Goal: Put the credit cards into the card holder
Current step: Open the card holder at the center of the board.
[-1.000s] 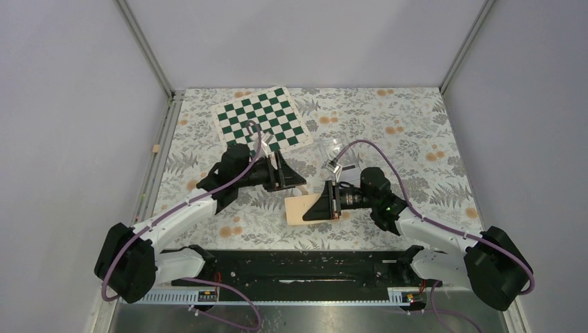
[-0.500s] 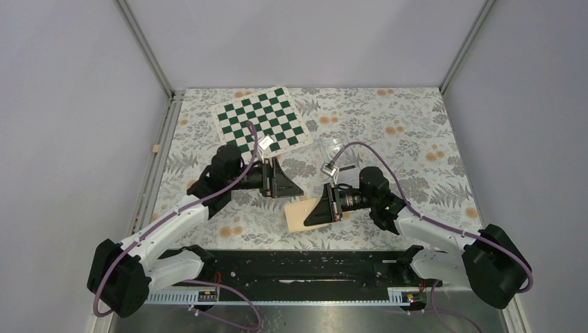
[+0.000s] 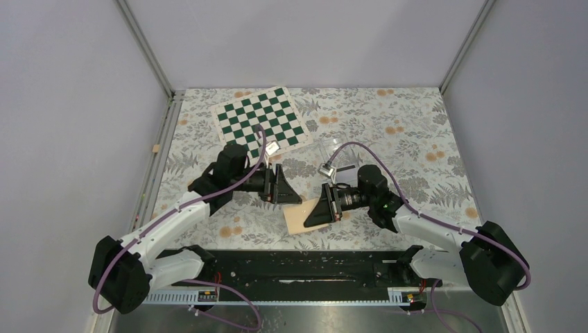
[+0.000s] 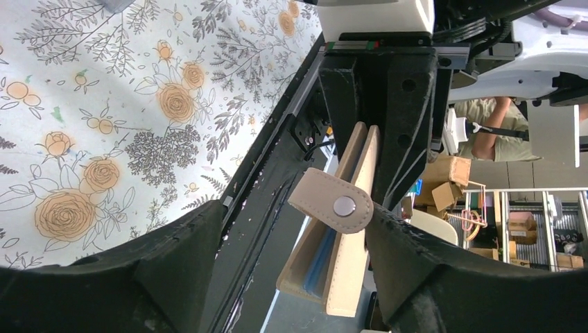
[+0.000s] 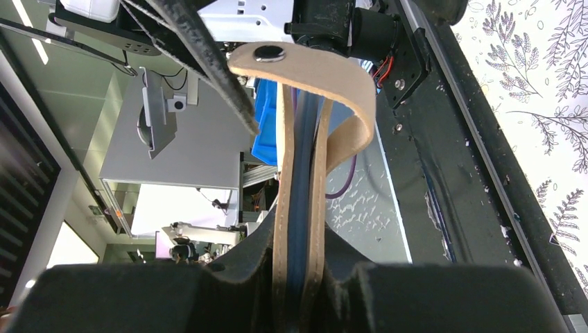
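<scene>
The card holder (image 3: pixel 298 218) is a tan folded wallet held on edge above the table. My right gripper (image 3: pixel 320 210) is shut on it, and in the right wrist view (image 5: pixel 299 277) the fingers pinch both flaps (image 5: pixel 299 208). Its snap strap (image 5: pixel 298 66) curls over the top. My left gripper (image 3: pixel 290 193) is open at the wallet's far end. In the left wrist view the strap (image 4: pixel 333 202) lies between the open jaws (image 4: pixel 295 211) and touches the right finger (image 4: pixel 444 277). A blue strip (image 4: pixel 320 260) shows inside the fold. A loose card with a dark stripe lies behind my right gripper.
A green and white chessboard (image 3: pixel 261 119) lies at the back left. A clear plastic box (image 3: pixel 326 148) sits behind the right gripper. A small tan block (image 3: pixel 157 148) rests by the left rail. The black base rail (image 3: pixel 305 263) runs along the near edge.
My left gripper has moved nearer, up to the wallet's strap end. The right gripper and the wallet have shifted slightly nearer and tilted.
</scene>
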`<action>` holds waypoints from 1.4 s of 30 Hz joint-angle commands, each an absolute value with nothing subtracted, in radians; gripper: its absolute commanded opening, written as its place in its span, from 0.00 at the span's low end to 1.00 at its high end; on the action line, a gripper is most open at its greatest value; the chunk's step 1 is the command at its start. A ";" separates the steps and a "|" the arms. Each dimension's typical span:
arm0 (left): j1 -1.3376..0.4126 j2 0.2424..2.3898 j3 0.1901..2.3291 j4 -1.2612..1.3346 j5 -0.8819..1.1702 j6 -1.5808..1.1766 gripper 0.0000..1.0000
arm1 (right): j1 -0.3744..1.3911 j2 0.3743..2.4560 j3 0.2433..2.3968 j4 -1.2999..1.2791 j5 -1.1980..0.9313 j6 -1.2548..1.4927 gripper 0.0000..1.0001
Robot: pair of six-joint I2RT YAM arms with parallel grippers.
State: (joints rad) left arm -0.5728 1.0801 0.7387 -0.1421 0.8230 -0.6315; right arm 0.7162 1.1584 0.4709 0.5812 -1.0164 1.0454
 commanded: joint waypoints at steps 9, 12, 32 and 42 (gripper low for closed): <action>-0.578 1.116 0.793 -0.111 0.676 -0.633 0.52 | 0.722 1.149 0.510 0.599 -1.070 1.044 0.00; -0.578 1.120 0.786 -0.074 0.663 -0.659 0.57 | 0.722 1.147 0.504 0.600 -1.072 1.042 0.00; -0.585 1.165 0.772 0.002 0.816 -0.655 0.31 | 0.721 1.154 0.494 0.618 -1.078 1.049 0.00; -0.584 1.149 0.770 -0.027 0.809 -0.659 0.00 | 0.722 1.147 0.495 0.605 -1.074 1.041 0.00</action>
State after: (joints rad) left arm -0.5819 1.1687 0.7528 -0.0521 0.7940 -0.6643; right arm 0.7162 1.1591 0.4740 0.5735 -1.0424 1.0454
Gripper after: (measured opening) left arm 0.029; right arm 0.200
